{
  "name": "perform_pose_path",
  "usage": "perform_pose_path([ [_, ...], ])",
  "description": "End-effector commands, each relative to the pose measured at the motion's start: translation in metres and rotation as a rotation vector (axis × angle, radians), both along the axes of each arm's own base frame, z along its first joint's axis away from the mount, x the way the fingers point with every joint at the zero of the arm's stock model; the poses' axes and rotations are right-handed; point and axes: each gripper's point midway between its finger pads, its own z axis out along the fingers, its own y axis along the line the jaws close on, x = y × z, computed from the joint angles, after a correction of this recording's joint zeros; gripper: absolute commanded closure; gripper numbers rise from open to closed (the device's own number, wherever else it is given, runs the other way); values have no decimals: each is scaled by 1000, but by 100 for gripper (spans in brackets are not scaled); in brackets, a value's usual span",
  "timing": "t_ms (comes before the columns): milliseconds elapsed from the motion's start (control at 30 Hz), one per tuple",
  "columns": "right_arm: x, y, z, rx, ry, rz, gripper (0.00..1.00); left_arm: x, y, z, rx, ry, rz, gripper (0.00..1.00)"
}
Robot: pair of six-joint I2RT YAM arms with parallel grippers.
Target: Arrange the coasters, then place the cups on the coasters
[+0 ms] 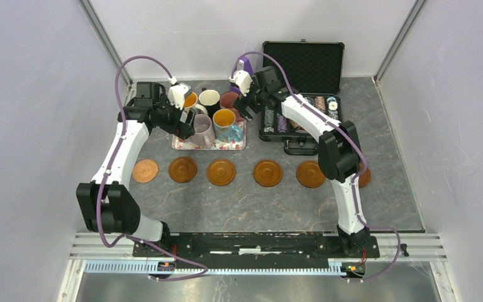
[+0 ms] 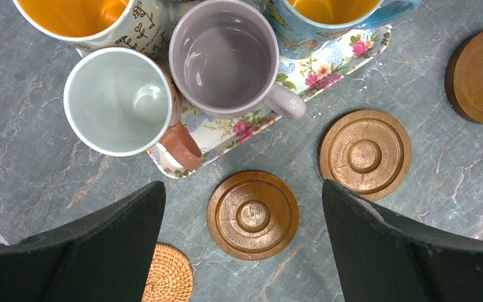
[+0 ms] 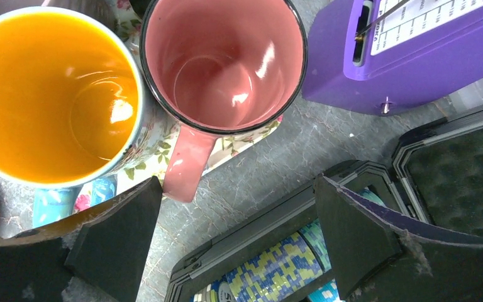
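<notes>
The grey marbled table (image 1: 226,207) carries everything. At its far right lies an open black case (image 1: 302,63), lid up, with rows of poker chips (image 3: 277,267) in its base. Just left of the case sits a floral tray (image 1: 226,145), and the cups (image 1: 225,123) are crowded together on it, none on a coaster. A purple metronome (image 3: 409,56) stands behind the tray's far right corner, beside the case.

The left gripper (image 2: 242,187) hangs over the tray's near left corner with its jaws spread wide and nothing between them. A white-lined mug (image 2: 116,100) and a lilac mug (image 2: 223,56) are just ahead of it. The right gripper (image 3: 239,182) is likewise wide apart and empty, above the handle of a pink mug (image 3: 223,63), between the tray and the case.

The coasters (image 1: 221,172) lie in a spaced row across the table in front of the tray, the rightmost partly hidden behind the right arm. A smaller woven mat (image 1: 145,170) ends the row on the left
</notes>
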Motion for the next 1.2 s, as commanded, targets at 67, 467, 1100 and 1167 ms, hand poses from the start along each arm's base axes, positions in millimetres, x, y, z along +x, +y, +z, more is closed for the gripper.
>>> perform_pose_path([
  [67,13,13,7,32,-40,-15,6,4,3,12,-33,-45,42,0],
  [467,25,23,-18,7,-44,7,32,10,6,5,-52,-27,81,0],
  [1100,27,36,-41,24,-13,47,58,30,11,-1,-86,8,148,0],
  [1167,29,37,-37,31,-22,45,64,32,11,0,-86,7,151,0],
])
